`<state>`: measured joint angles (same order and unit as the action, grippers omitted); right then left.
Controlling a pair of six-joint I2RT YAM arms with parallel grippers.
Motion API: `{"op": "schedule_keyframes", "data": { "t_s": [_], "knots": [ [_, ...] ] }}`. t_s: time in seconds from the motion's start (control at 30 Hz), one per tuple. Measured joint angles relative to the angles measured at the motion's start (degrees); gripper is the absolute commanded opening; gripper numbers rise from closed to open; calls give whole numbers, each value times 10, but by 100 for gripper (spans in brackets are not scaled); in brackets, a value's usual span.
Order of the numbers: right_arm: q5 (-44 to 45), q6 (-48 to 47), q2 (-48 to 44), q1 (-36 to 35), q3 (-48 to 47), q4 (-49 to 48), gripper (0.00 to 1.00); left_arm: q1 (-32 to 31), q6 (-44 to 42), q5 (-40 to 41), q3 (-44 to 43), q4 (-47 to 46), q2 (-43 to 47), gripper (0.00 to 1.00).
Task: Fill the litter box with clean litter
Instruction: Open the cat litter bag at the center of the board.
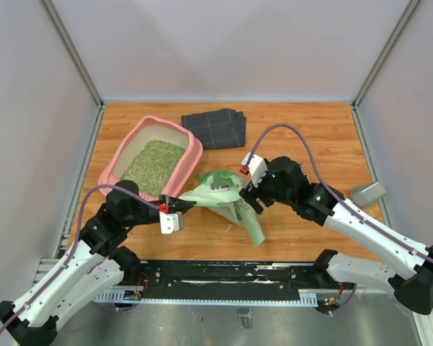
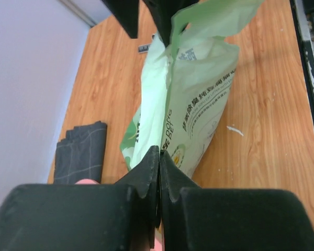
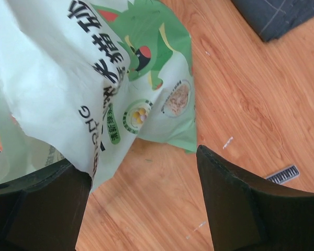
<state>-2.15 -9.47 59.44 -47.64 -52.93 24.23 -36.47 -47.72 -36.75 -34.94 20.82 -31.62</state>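
Done pouring, we judge: our left tool point(image 2: 159, 157) pinches the litter bag point(image 1: 227, 198), our right tool point(image 3: 141, 162) gapes wide partly around it; next we should put it aside, its litter now in the litter box point(image 1: 153, 120) at ten o'clock.

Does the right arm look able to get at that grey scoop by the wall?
Probably yes: the right hand is open, and the scoop lies on bare wood just beside its forearm with nothing between, though the arm would have to fold back.
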Motion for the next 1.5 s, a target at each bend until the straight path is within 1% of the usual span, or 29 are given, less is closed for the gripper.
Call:
{"op": "schedule_keyframes", "data": {
  "t_s": [0.1, 0.2, 0.23, 0.27, 0.43, 0.5, 0.63, 0.73, 0.77, 0.8, 0.9, 0.97, 1.03, 1.13, 1.2, 1.33, 1.5],
  "knots": [
    [26, 8, -10, 0, 3, 16, 80, -1, 4, 8, 21, -39, 20, 0],
    [48, 24, -26, -1, 2, 32, 85, -1, 29, 16, 52, -81, 43, 0],
    [56, 31, -32, -1, 0, 38, 91, -1, 37, 17, 58, -91, 45, 0],
    [68, 37, -38, -1, -2, 42, 100, -1, 48, 18, 62, -101, 45, 0],
    [115, 63, -76, 2, -21, 49, 98, -1, 94, 22, 67, -130, 43, 0],
    [120, 67, -85, 3, -35, 48, 98, -1, 111, 22, 73, -144, 46, 0],
    [88, 67, -85, 5, -60, 51, 99, -1, 143, 28, 77, -157, 48, 0],
    [27, 67, -91, 5, -66, 66, 100, -1, 161, 38, 77, -163, 47, 0],
    [-2, 66, -97, 5, -65, 74, 97, -1, 166, 40, 77, -164, 47, 0],
    [-25, 66, -104, 5, -63, 77, 92, -1, 170, 43, 77, -165, 47, 0],
    [-82, 72, -143, 5, -55, 84, 74, -1, 183, 52, 77, -170, 46, 0],
    [-111, 90, -168, 2, -50, 84, 72, -1, 194, 60, 77, -174, 45, 0],
    [-119, 110, -190, -10, -40, 85, 74, -1, 206, 70, 77, -178, 43, 0],
    [-99, 131, -204, -57, -18, 84, 80, -1, 228, 85, 73, -183, 35, 0],
    [-71, 139, -199, -91, -7, 89, 81, -1, 240, 93, 66, -185, 26, 0],
    [-10, 153, -175, -145, -4, 95, 81, -1, 258, 107, 48, -185, 1, 0],
    [53, 183, -147, -200, 1, 78, 79, -1, 276, 115, 37, -188, -14, 0]
  ]
}}
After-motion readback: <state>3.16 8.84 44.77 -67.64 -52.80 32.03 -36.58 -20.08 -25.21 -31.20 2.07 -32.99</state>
